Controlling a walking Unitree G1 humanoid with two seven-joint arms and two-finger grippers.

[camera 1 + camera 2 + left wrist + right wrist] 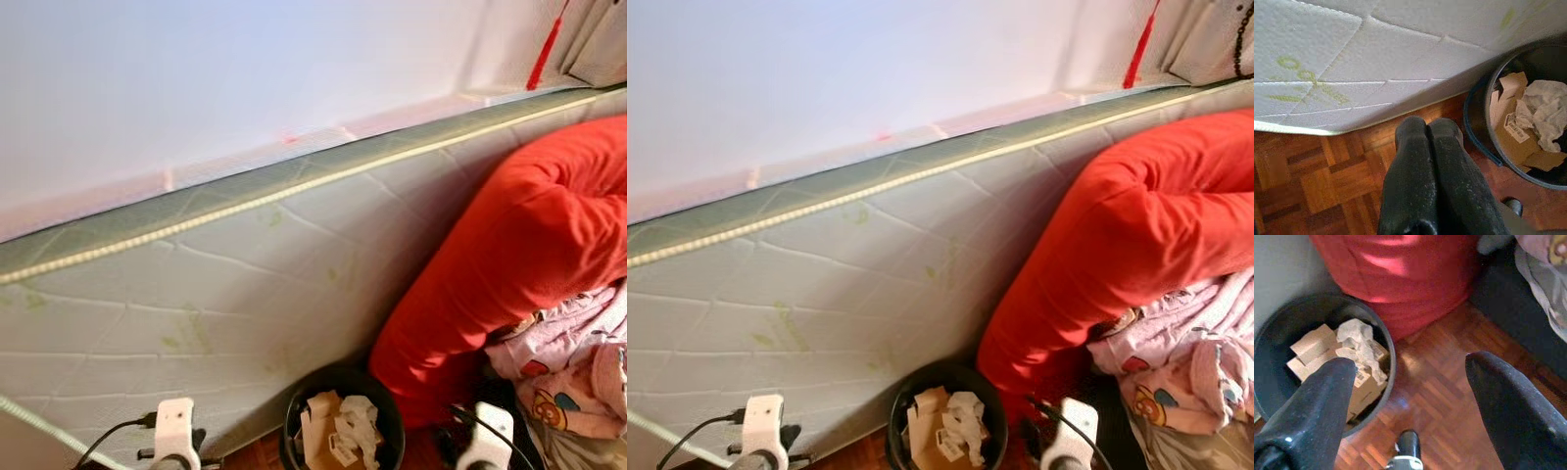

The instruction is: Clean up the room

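Two grippers sat low, one each side of the bin. Left gripper point(1427, 147) had fingers pressed together, nothing between them, hovering over the parquet floor point(1312, 186) just beside the mattress point(245, 284) edge. Right gripper point(1410, 377) had fingers spread wide apart, empty, above floor between the black trash bin point(1268, 338) and the red cushion point(1400, 279).

Bin stood against the mattress side, touching or nearly touching the cushion. It held cardboard pieces point(1312, 347) and crumpled paper point(1359, 340), piled up near the rim. Red cushion leaned on the mattress; pink patterned clothes point(578, 362) were heaped beside it on the robot's right, on something dark.

Step in hand, my guess: between picks, looking for the next item, since both grippers were empty. Likely candidates were the clothes heap or the cushion; no loose trash was visible on the floor shown.

To do it well: use the already open right gripper, the nearer one to the clothes, and pinch a thick fold, not a thin edge, so the fabric doesn't slip. Keep the wrist clear of the bin rim to avoid tipping it. Clothes probably shouldn't go in the bin.
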